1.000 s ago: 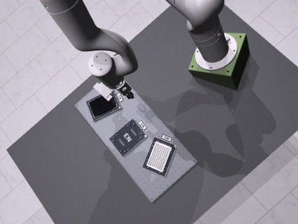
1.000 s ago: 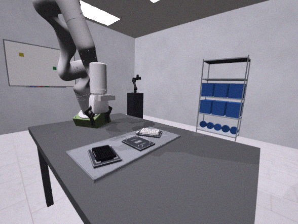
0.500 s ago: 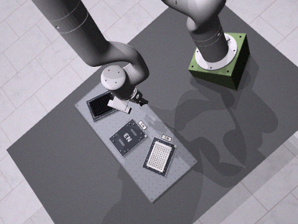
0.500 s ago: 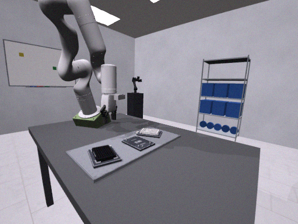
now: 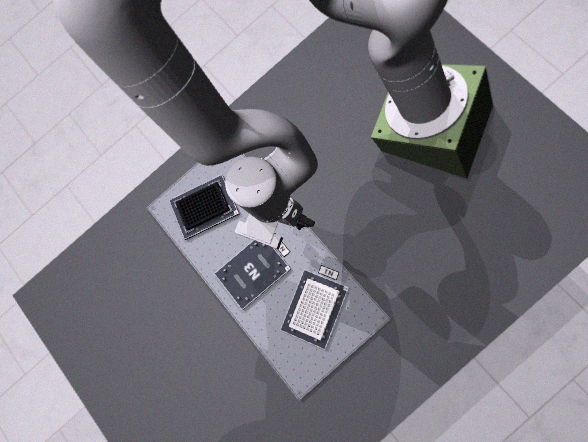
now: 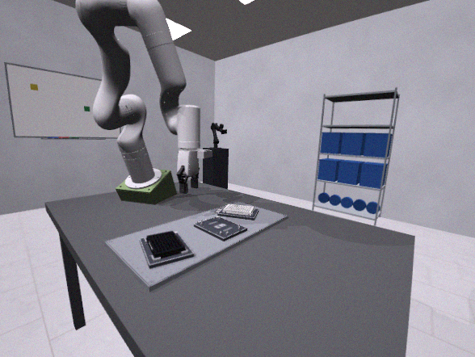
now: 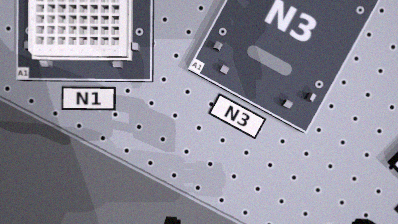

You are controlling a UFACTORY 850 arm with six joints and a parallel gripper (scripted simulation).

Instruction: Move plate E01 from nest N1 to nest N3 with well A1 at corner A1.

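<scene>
The white well plate E01 [image 5: 315,308] sits in nest N1 by the N1 sign [image 5: 328,272]. It also shows at the top left of the wrist view [image 7: 82,27], above the N1 sign [image 7: 88,98]. The dark nest N3 [image 5: 252,274] is empty. In the wrist view, nest N3 [image 7: 285,50] has an A1 mark [image 7: 197,66] at its near left corner, and its sign [image 7: 236,116] lies beside it. The black plate E07 [image 5: 204,206] sits on N2. My gripper [image 5: 300,220] is open and empty. It hangs over the deck's rear edge, between N2 and N3. Only its fingertips show in the wrist view.
The nests sit on a perforated grey deck [image 6: 194,238] on the dark table. The arm's green base block [image 5: 432,120] stands behind the deck. A black pedestal [image 6: 215,165] and a shelf rack with blue bins [image 6: 355,155] stand off the table.
</scene>
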